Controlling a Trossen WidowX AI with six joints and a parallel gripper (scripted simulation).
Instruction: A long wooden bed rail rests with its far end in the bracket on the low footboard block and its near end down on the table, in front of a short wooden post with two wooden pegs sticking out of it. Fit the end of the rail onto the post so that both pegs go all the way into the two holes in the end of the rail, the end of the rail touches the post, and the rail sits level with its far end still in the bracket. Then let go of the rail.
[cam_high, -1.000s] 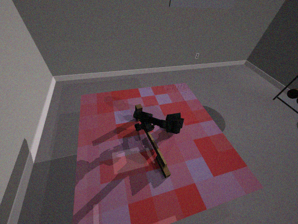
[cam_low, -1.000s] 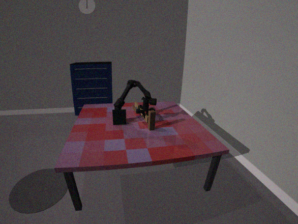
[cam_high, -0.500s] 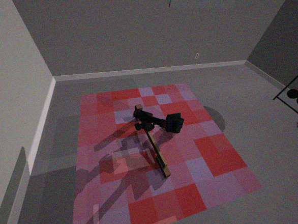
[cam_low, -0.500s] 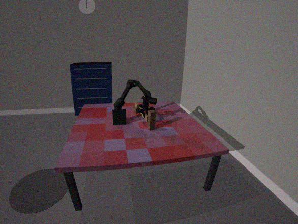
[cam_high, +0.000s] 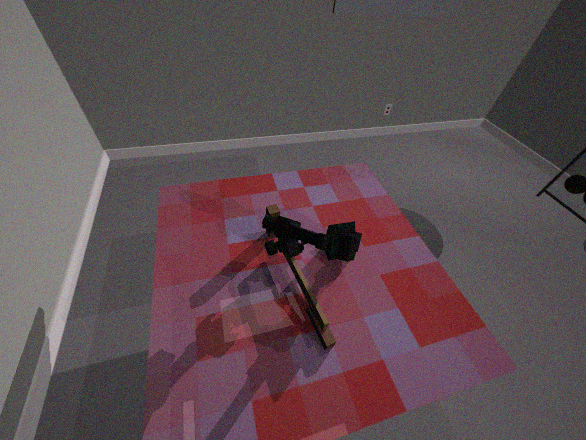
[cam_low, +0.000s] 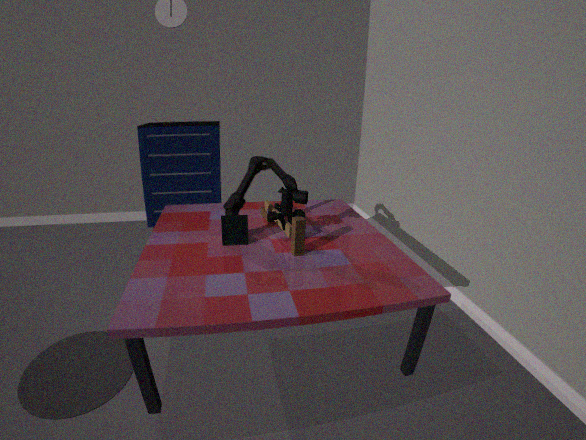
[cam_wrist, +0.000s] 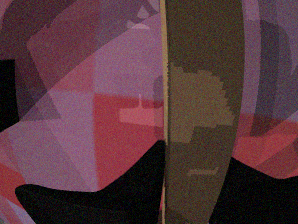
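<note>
Arm (cam_low: 260, 170) arched high, elbow up; end effector (cam_low: 286, 216) pointing down, clamped on rail (cam_high: 306, 292).

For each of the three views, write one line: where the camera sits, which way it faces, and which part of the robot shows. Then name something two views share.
Top: high above, looking down at the table; whole arm, with the end effector closed on the rail.
Exterior: off the table's front, facing the back wall; arm, base, and cabinet.
Wrist: on the end effector, looking along the rail; only dark fingers show.
Shared: top and exterior both show the rail, arm and table.
</note>
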